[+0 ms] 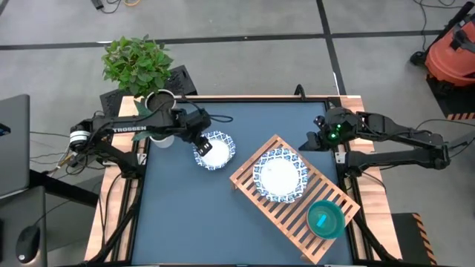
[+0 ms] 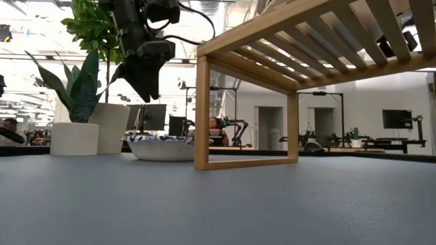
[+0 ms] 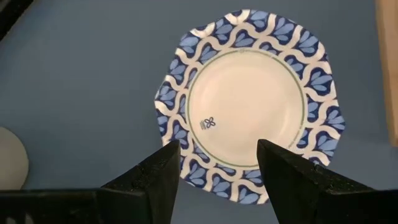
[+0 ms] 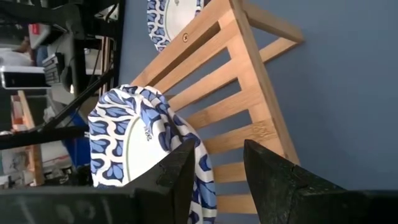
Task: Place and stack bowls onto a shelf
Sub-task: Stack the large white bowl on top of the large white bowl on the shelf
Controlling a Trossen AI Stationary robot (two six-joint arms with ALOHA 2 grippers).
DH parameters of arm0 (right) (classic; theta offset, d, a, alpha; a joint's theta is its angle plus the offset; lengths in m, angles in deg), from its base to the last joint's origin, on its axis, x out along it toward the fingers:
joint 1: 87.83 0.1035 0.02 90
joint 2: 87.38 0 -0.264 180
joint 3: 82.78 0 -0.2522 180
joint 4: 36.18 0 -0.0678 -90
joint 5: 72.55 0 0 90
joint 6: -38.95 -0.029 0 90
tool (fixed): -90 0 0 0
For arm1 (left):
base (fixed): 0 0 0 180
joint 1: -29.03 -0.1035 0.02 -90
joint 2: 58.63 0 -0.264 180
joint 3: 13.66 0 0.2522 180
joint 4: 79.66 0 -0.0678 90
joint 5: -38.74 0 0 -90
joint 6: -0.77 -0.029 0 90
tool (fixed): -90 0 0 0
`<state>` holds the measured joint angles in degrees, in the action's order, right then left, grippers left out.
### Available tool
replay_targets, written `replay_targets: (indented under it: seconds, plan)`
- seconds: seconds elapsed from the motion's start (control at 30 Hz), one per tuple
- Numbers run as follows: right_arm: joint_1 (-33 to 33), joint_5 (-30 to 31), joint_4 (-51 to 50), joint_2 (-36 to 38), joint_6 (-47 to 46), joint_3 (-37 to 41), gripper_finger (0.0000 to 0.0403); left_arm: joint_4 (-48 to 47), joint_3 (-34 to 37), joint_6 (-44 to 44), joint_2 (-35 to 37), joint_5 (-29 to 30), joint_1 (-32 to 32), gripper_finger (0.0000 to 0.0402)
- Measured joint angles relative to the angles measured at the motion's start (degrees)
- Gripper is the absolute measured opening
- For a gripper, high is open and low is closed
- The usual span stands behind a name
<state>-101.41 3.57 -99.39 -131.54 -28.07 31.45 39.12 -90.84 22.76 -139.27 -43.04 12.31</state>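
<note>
A white bowl with a blue patterned rim [image 1: 214, 150] sits on its base on the dark blue tabletop, left of the shelf. My left gripper [image 1: 199, 141] hovers above it, open; in the left wrist view its fingers [image 3: 217, 146] frame the bowl's [image 3: 249, 106] near rim, and the low view shows the gripper [image 2: 146, 92] clear above the bowl [image 2: 160, 146]. The light-wood slatted shelf [image 1: 297, 215] carries a second white-and-blue bowl [image 1: 280, 176] and a teal bowl [image 1: 324, 219]. My right gripper [image 1: 310, 139] waits open by the shelf's far right corner. The magenta and orange-red bowls are out of view.
A leafy plant [image 1: 137, 63] and pale pots [image 2: 75, 138] stand at the table's far left corner, close behind my left arm. The shelf lies diagonally across the table's right half, on legs [image 2: 201, 112]. Bare blue tabletop [image 1: 185, 215] spreads over the near left.
</note>
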Motion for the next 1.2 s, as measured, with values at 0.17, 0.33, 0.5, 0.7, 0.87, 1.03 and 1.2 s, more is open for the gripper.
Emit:
replay_targets:
  seconds: [0.17, 0.33, 0.5, 0.7, 0.87, 1.03, 1.2]
  plan:
    - [-0.04, 1.02, -0.17, 0.04, 1.38, 0.0, 0.0164, 0.89, 0.0, -1.09, 0.0, 0.12, -2.19, 0.0199]
    - [0.07, 1.04, -0.16, -0.08, 2.74, 0.0, 0.0164, 1.01, 0.0, -1.22, -1.51, 0.15, -3.98, 0.0199]
    - [0.07, 1.1, -0.16, -0.07, 3.08, 0.0, 0.0164, 1.61, 0.0, -1.38, -6.37, -0.49, -4.3, 0.0199]
    - [0.07, 1.17, -0.17, -0.07, 3.23, 0.0, 0.0164, 2.07, 0.0, -1.39, -13.71, -0.51, -4.41, 0.0199]
    - [0.07, 1.17, -0.16, -0.07, 3.28, 0.0, 0.0164, 2.23, 0.0, -1.35, -17.4, -0.72, -4.43, 0.0199]
    - [0.07, 1.17, -0.17, -0.07, 4.12, 0.0, 0.0164, 3.64, -0.01, -1.28, -17.99, -5.31, -4.58, 0.0199]
    - [0.07, 1.17, -0.15, -0.07, 4.63, 0.0, 0.0164, 1.88, -0.33, 2.03, -16.58, -5.96, -4.58, 0.0199]
